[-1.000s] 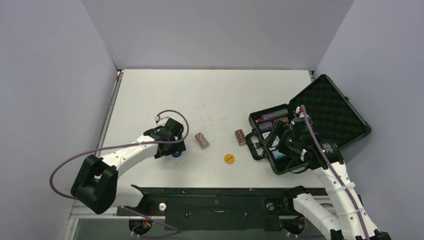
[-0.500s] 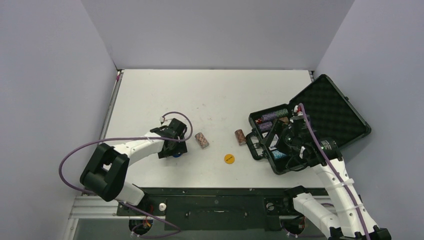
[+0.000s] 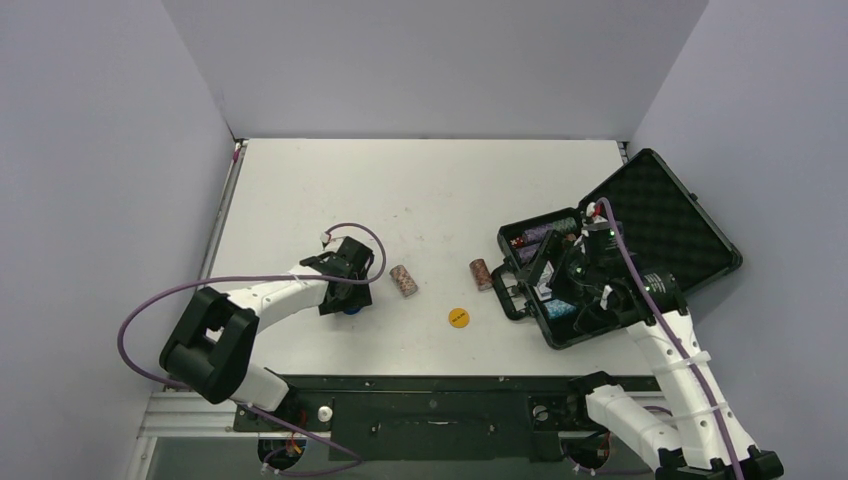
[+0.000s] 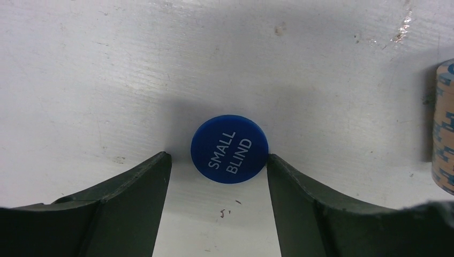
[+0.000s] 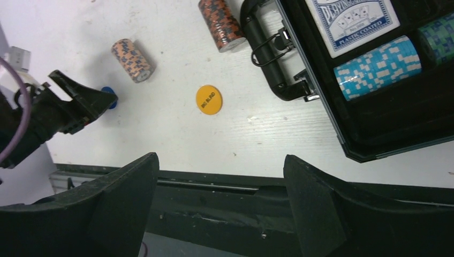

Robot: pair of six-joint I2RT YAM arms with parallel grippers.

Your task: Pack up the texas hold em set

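Observation:
The black foam-lined case lies open at the right, with chip stacks and a card deck in its slots. A blue "SMALL BLIND" disc lies flat on the table. My left gripper is open around it, the right finger touching its edge. A yellow disc lies mid-table and also shows in the right wrist view. Two chip stacks lie on their sides, a tan one and a brown one. My right gripper is open and empty, raised above the case's front part.
The case handle sticks out toward the brown stack. The black mounting rail runs along the table's near edge. Grey walls close in the table on three sides. The tan stack's end shows at the right edge of the left wrist view.
My left gripper slid a little right and settled with its fingers around the blue disc. My right gripper rose and drew back slightly over the case.

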